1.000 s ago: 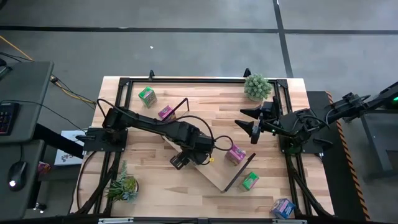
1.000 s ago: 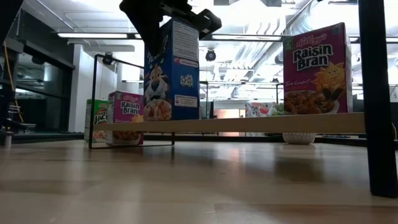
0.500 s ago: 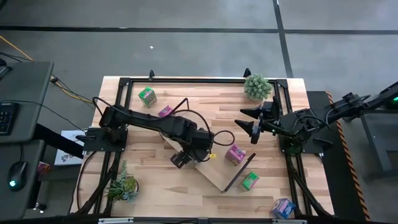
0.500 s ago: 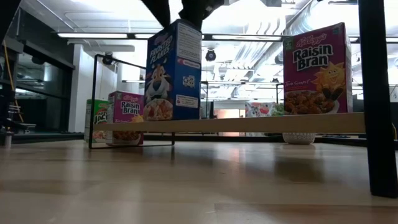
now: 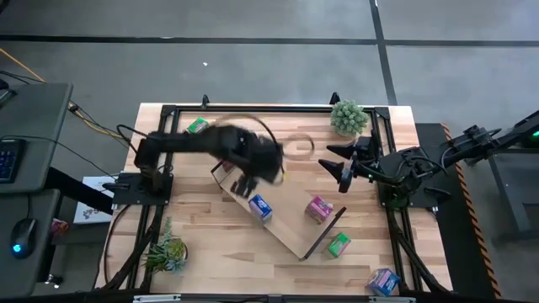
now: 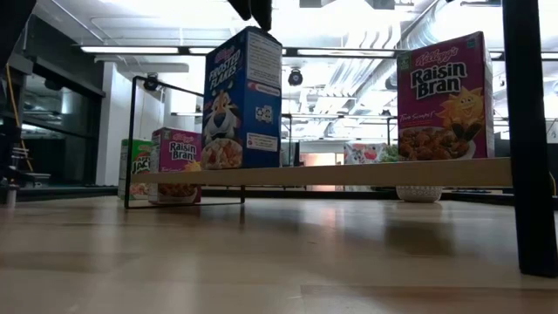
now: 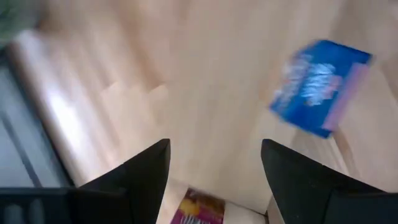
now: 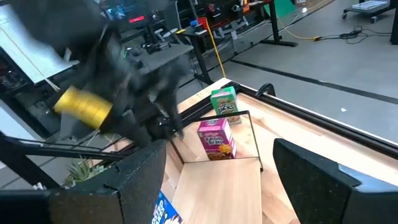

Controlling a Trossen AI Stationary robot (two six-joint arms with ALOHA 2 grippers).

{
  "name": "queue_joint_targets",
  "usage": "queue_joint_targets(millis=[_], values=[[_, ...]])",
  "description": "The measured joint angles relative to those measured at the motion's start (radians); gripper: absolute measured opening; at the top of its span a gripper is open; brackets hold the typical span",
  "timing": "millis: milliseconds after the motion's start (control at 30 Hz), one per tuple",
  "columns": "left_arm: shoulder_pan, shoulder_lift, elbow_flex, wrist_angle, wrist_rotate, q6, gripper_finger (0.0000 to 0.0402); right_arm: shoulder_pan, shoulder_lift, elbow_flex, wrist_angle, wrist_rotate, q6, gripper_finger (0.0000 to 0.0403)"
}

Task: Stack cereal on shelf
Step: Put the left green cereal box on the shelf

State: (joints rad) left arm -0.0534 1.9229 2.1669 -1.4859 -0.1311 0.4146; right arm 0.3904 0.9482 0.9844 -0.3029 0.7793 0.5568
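Fingers of the left gripper [image 7: 214, 180] stand spread with nothing between them, so the blue cereal box [image 5: 260, 206] just beyond their tips stands on the shelf [image 5: 290, 236] on its own, upright, as it must to count as stacked. Farther along the board a magenta box [image 5: 318, 207] also stands. Off the shelf, a second magenta box [image 8: 216, 139] and a green box [image 8: 224, 104] wait behind its far end; another green box [image 5: 338, 244] and another blue box [image 5: 384, 281] lie beyond its near end. The right gripper [image 5: 343, 171] waits apart, fingers spread, empty.
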Motion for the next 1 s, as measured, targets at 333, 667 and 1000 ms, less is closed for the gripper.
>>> queue_joint_targets(millis=[333,667,1000], values=[[0.328,-0.380,-0.246,0.168,-0.019,-0.317,0.0243,0.000,0.000,0.000,0.005,0.002,0.003,0.0288],[0.592,-0.792,-0.938,0.414,-0.130,-0.639,0.0243,0.000,0.000,0.000,0.009,0.014,0.003,0.0288],[0.787,-0.738,-1.085,0.341,-0.057,-0.635,0.0243,-0.030,0.000,0.000,0.012,0.005,0.008,0.0288]])
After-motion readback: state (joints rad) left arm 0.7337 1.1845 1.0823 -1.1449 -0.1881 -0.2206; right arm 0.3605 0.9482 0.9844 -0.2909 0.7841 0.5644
